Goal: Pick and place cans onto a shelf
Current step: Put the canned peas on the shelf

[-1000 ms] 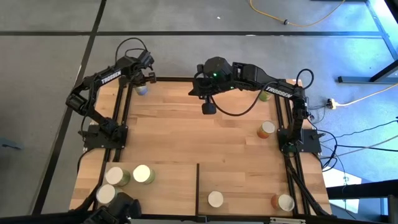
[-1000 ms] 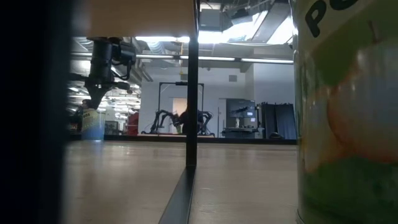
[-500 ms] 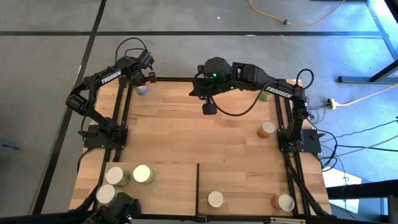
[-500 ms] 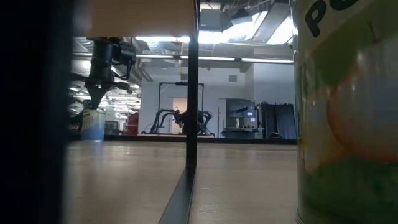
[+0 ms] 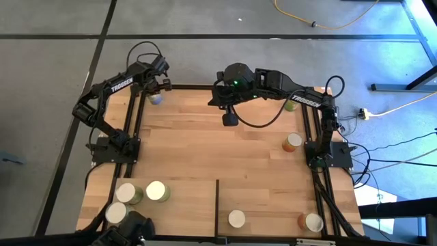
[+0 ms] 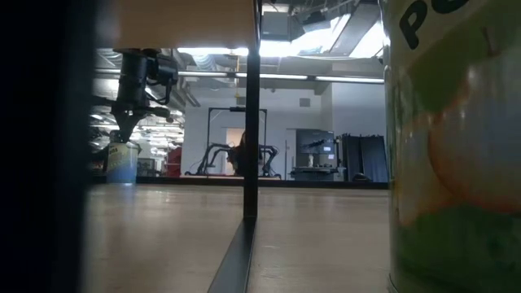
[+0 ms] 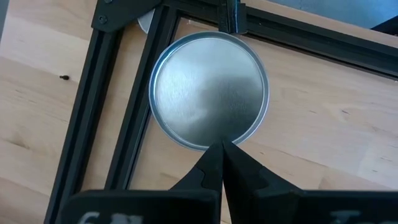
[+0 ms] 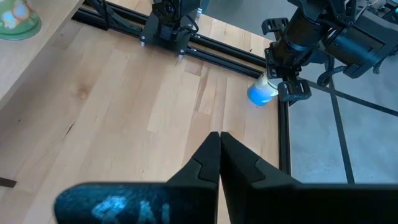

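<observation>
Under the left hand (image 7: 222, 152), fingers pressed together, stands a blue-sided can (image 7: 209, 90) with a silvery top.

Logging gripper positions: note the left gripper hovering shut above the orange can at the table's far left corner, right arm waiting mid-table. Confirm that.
One slip: the can under the shut left gripper has blue sides, not orange, as the low view shows. The rest stands.

My left gripper (image 5: 156, 87) hangs directly above a can (image 7: 208, 89) in the table's (image 5: 225, 147) far left corner. My right gripper (image 5: 228, 117) hovers mid-table near the far edge. On the shelf (image 5: 273, 205) at the near edge, three cans (image 5: 136, 198) cluster left of the divider (image 5: 217, 208).
</observation>
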Tool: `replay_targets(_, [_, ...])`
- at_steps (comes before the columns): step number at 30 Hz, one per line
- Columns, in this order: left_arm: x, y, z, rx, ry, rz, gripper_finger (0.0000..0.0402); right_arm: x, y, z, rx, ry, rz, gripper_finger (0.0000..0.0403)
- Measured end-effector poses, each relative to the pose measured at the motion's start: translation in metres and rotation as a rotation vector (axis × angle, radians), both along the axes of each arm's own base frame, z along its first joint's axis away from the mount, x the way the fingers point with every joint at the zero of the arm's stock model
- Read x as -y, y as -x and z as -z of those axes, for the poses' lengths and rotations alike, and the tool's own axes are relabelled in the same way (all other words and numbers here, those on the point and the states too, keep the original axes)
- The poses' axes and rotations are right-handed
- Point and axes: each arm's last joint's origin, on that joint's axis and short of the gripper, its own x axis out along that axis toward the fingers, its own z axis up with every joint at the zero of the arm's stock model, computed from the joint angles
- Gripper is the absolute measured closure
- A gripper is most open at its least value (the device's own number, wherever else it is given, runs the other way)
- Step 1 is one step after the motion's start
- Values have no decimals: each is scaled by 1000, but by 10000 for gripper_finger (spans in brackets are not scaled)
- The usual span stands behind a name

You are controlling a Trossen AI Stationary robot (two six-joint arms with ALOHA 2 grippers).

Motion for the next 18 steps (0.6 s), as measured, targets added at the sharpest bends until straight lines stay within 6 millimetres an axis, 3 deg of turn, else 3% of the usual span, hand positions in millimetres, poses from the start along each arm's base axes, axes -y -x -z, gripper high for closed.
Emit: replay_targets(18, [5, 2, 1, -2, 54, -11, 402, 0, 0, 0, -3, 15, -12, 393])
